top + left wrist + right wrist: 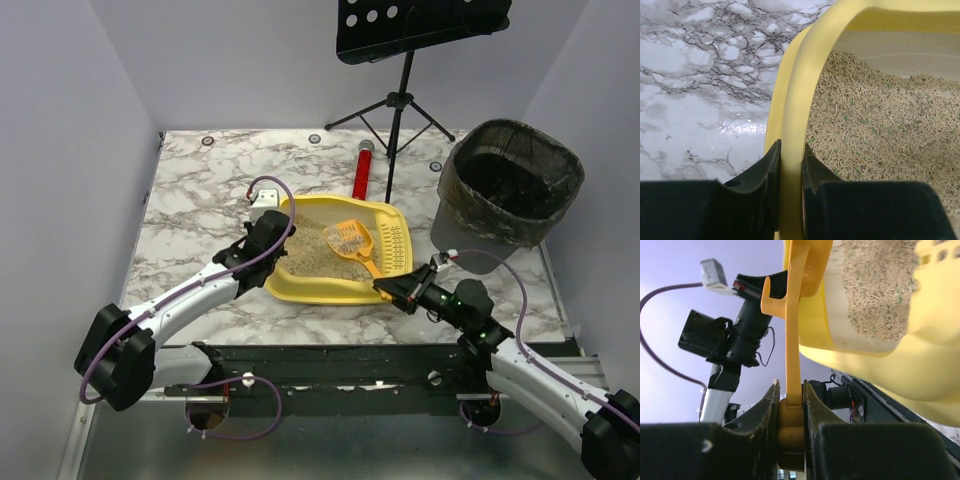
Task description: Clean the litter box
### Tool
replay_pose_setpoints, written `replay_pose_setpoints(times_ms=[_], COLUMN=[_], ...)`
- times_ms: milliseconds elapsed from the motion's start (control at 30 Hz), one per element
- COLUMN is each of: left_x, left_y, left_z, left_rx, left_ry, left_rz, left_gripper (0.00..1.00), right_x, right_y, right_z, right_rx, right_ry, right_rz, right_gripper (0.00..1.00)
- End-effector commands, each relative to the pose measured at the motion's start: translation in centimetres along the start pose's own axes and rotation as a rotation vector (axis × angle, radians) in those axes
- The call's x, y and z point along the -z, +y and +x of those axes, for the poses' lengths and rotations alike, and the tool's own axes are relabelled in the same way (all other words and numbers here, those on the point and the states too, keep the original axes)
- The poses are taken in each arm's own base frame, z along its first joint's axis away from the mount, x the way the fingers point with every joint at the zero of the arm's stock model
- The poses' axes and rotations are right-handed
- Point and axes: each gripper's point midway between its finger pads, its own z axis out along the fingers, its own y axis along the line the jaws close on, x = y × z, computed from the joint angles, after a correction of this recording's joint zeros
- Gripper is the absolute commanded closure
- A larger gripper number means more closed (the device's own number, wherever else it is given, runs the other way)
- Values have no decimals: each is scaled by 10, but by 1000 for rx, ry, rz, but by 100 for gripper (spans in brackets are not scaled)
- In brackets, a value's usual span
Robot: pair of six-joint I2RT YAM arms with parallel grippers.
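top view: the yellow litter box (322, 291) sits near the middle of the marble counter (200, 190), with its ridged lip toward the right. the left gripper (282, 236) is at the box's left rim. the right gripper (387, 288) is at the near right corner, on the handle end of the orange scoop (352, 240), whose head lies over the beige litter (310, 255). a black mesh bin (510, 185) stands to the right, and a red tube (363, 172) lies behind the box.

left wrist view: the left gripper (791, 172) is clamped on the box's yellow wall (799, 90), one finger outside over the counter and one inside above the litter.

right wrist view: the right gripper (791, 410) is clamped on the scoop's handle (792, 340). the litter box (890, 370) fills the right side.
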Motion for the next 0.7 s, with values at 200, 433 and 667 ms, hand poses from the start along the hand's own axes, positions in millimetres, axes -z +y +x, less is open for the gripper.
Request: replay_pose_setpoints(times_ms=[200, 433, 667], left_x=[4, -13, -35], left_y=[-21, -29, -32], left_z=[-10, -30, -35], left_rx=[13, -187, -361], left_ry=[-24, -53, -25], left_rz=[126, 197, 319], left_gripper=[100, 100, 100], right_x=[-5, -9, -7], right_y=[12, 0, 11], right_z=[5, 12, 15], right_rx=[36, 172, 335], right_ry=[50, 117, 158], right_rz=[-52, 14, 13], right_gripper=[99, 99, 99])
